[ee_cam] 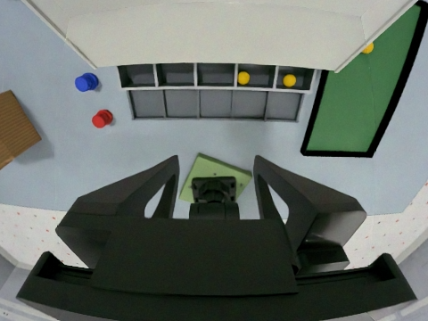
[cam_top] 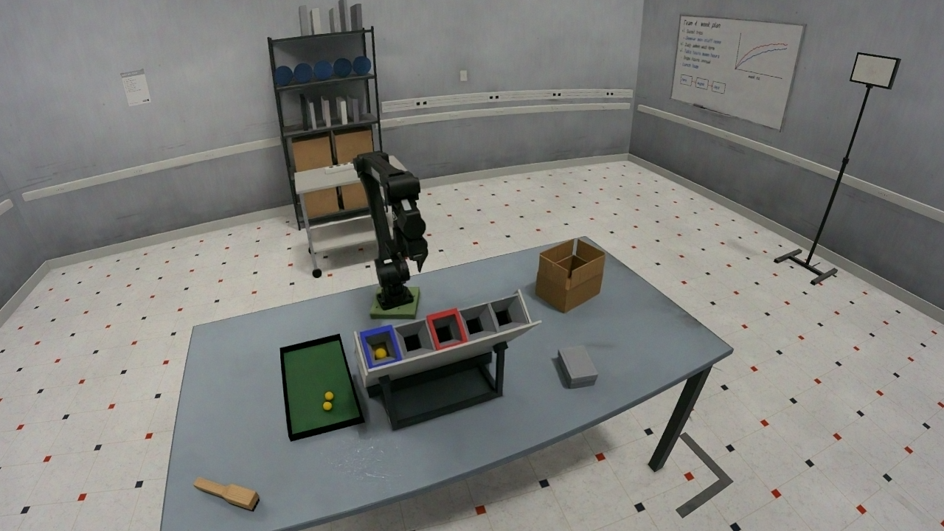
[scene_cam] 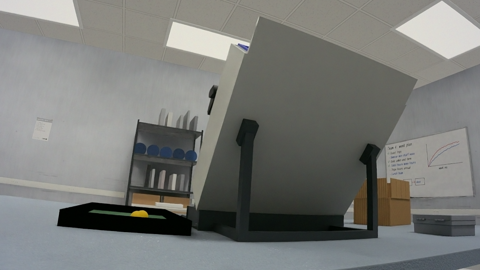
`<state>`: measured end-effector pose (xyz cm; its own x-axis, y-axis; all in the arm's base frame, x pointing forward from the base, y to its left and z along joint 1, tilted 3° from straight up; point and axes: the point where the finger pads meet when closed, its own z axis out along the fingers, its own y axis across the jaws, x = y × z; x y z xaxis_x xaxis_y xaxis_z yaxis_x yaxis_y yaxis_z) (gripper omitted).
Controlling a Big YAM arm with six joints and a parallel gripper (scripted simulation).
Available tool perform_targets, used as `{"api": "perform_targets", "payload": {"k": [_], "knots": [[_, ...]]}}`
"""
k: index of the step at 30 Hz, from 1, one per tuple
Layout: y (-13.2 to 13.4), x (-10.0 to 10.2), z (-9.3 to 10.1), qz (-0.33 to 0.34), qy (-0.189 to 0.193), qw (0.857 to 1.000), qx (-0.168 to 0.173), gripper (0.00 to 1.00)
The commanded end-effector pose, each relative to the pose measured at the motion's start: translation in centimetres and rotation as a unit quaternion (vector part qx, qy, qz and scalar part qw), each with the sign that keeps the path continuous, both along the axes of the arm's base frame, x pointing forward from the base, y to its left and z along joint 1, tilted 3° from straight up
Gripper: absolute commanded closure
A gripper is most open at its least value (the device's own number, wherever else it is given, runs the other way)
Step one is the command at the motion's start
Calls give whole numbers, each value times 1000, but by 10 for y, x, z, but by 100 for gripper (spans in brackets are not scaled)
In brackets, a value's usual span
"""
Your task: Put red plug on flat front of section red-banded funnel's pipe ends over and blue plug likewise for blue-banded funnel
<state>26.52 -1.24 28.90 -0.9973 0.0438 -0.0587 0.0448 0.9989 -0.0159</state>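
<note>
My gripper (ee_cam: 216,162) (cam_top: 420,266) is open and empty. It hangs behind the funnel box, above the table and the arm's base. In the wrist view the section tray (ee_cam: 214,104) lies under the white cover (ee_cam: 214,40) (scene_cam: 302,134). One yellow marble (ee_cam: 242,78) sits in the second section from the right, and another (ee_cam: 289,80) sits in the rightmost section. The blue plug (ee_cam: 86,82) and the red plug (ee_cam: 102,119) stand on the table left of the sections. The blue-banded funnel (cam_top: 380,344) holds a yellow marble (cam_top: 380,353). The red-banded funnel (cam_top: 446,328) shows no marble.
The green marble tray (cam_top: 318,385) (ee_cam: 357,111) (scene_cam: 120,219) holds two marbles (cam_top: 327,401). A cardboard box (cam_top: 569,273) (ee_cam: 13,129) (scene_cam: 386,201), a grey case (cam_top: 577,366) (scene_cam: 443,224) and a wooden brush (cam_top: 226,493) are on the table.
</note>
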Motion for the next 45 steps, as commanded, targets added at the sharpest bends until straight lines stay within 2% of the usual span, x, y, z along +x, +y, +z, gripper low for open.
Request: {"api": "perform_targets", "payload": {"k": [1,20,21,45], "knots": [[-2,5,8,0,-14,1000,-1,41],[0,2,5,-1,-8,1000,-1,41],[0,2,5,-1,-8,1000,-1,20],[0,2,5,-1,-8,1000,-1,20]]}}
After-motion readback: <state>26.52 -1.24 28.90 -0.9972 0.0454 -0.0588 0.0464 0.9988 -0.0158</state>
